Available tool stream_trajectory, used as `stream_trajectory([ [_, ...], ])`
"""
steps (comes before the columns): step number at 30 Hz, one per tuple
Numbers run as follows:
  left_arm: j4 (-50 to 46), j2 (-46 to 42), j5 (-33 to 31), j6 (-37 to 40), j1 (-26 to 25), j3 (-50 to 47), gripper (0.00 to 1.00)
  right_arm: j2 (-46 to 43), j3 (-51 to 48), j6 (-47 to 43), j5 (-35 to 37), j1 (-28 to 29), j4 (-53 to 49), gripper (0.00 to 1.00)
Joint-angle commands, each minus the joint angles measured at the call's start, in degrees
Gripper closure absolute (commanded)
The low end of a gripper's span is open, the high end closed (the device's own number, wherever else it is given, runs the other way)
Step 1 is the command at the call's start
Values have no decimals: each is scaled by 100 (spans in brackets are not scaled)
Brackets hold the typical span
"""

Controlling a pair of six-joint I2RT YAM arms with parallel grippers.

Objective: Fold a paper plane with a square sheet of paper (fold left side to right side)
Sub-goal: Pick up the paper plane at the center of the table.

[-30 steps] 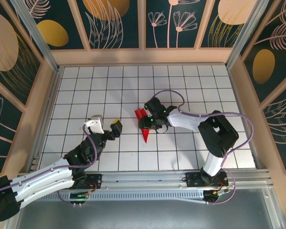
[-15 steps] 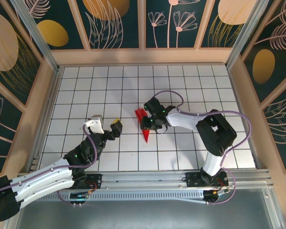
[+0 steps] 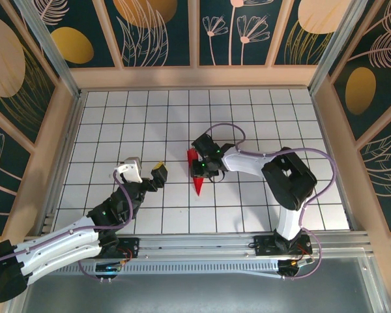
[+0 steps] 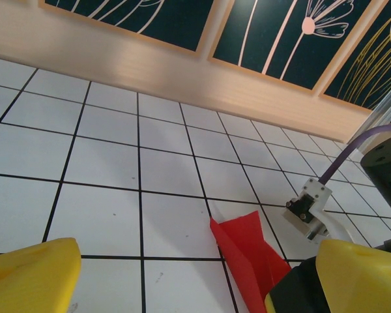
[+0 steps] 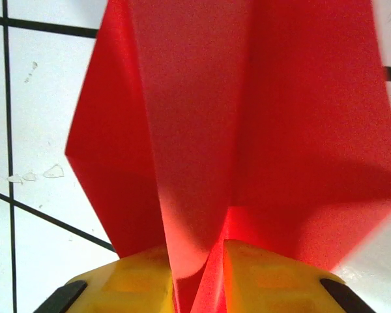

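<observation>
The slim, pointed bright red paper plane (image 3: 197, 184) sits near the middle of the white gridded desk (image 3: 117, 117), its tip toward the arm bases. The right hand (image 3: 203, 167) is closing around its raised centre fold with nearly closed yellow fingers (image 5: 274, 274). The left hand (image 3: 144, 173) hovers wide open and empty, apart from the plane on its right.

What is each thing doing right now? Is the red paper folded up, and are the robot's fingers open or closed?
paper plane: folded into a slim red point, with its middle fold between the closing fingers.
right fingers: closing on the paper plane's middle fold.
left fingers: wide open, holding nothing, apart from the paper.
</observation>
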Motion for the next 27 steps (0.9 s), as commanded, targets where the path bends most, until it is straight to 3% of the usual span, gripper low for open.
stream_trajectory([
  [1,91,-13,-76,97,21,-18,7,166,242,41,236,85,-297,76],
  [17,81,-8,-89,72,19,-35,7,592,702,171,745,335,-900,82],
  [23,32,-41,-118,93,21,-27,7,391,835,228,981,327,-1066,95],
  [27,-50,-130,-178,132,17,-8,7,280,1181,194,1380,243,-1492,99],
])
